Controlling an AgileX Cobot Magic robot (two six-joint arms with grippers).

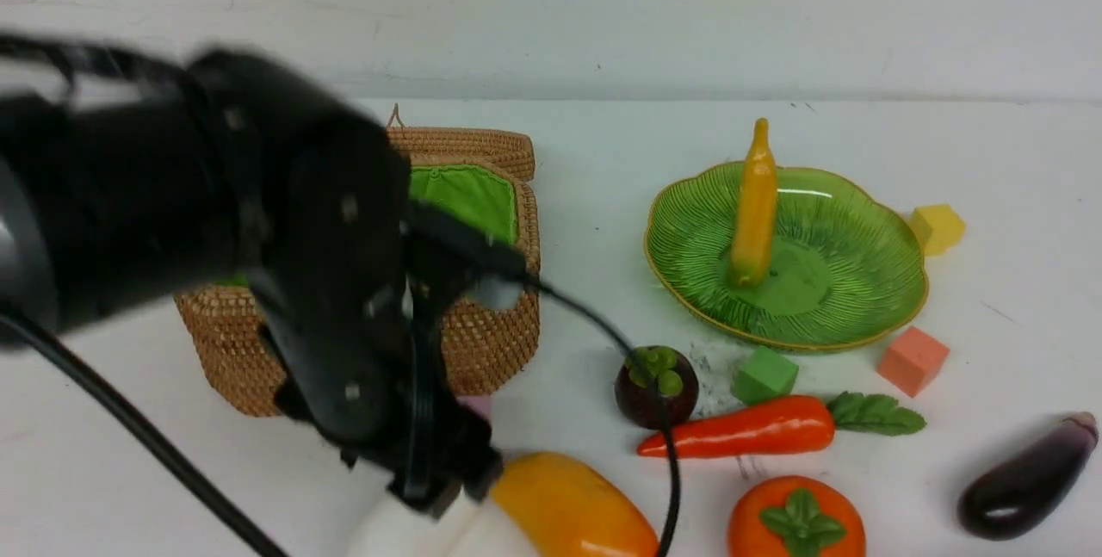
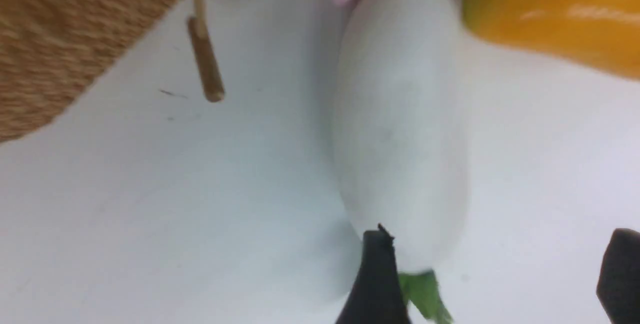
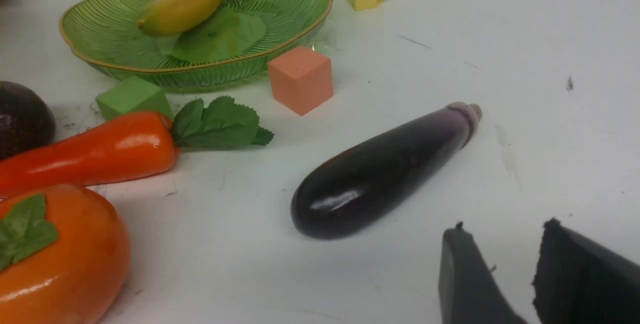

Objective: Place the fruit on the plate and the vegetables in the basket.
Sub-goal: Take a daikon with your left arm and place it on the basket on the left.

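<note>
White desk [image 1: 603, 161] carries everything.

Left arm [image 1: 215, 195], blurred, fills the near left and hides much of the basket [image 1: 482, 342]. Basket stands far left, green lining [image 1: 465, 195] showing, lid [image 1: 465, 148] open on its far side.

Plate [image 1: 852, 221] is far, right of centre. Banana [image 1: 755, 204] lies in it, one tip over the far rim.

Radish [image 2: 400, 113] lies on the desk at the near edge, near the basket. Mango [image 1: 572, 510] sits just beside it on the right.

Left pincer [image 2: 497, 264] is open wide, above the radish's leafy end: both fingers clear of it.

Eggplant [image 1: 1029, 479] lies near right, alone. Right pincer [image 3: 515, 274] is near it but apart, jaws parted, nothing between them.

Carrot [image 1: 749, 428] lies at centre, leaves to the right. Persimmon [image 1: 796, 522] is on its near side and mangosteen [image 1: 654, 385] at its left tip.

Green cube [image 1: 764, 374] and salmon cube [image 1: 913, 359] sit by the plate's near rim, yellow cube [image 1: 938, 228] at its right. Pink cube [image 1: 476, 406] is partly hidden beside the basket.
</note>
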